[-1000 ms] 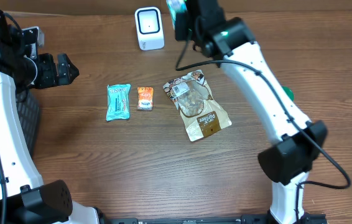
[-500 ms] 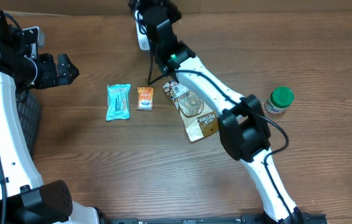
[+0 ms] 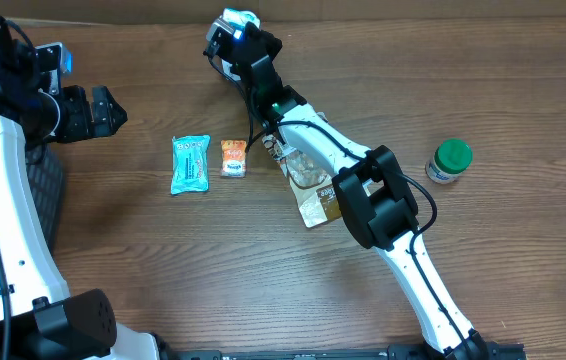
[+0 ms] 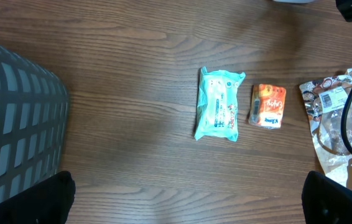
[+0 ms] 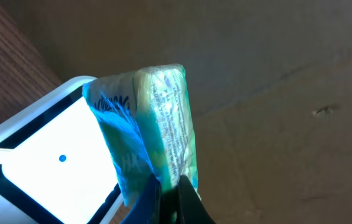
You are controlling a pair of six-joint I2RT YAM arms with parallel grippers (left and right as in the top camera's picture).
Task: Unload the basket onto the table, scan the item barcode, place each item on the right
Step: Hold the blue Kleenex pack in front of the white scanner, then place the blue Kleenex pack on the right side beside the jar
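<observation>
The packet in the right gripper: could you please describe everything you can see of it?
The packet is a small soft pouch of glossy film, blue-teal on one face, pale green with fine print on the other. It sticks out nearly level, pinched at its near end by the shut jaws of the right gripper, just in front of the lit window of the white scanner. Whether it touches the scanner cannot be told.

Table (image 3: 163, 270) is dark brown wood grain, the teal packet (image 3: 190, 164) has white print, the orange packet (image 3: 233, 158) has a bit of white, and the bag (image 3: 313, 208) is brown. The jar (image 3: 450, 160) has a green lid, and the basket (image 4: 14, 118) is a grey grid. The scanner (image 5: 45, 162) face is bright white with a black border and a blue dot, and the pack (image 5: 163, 118) is blue and pale green with tiny dark print.
</observation>
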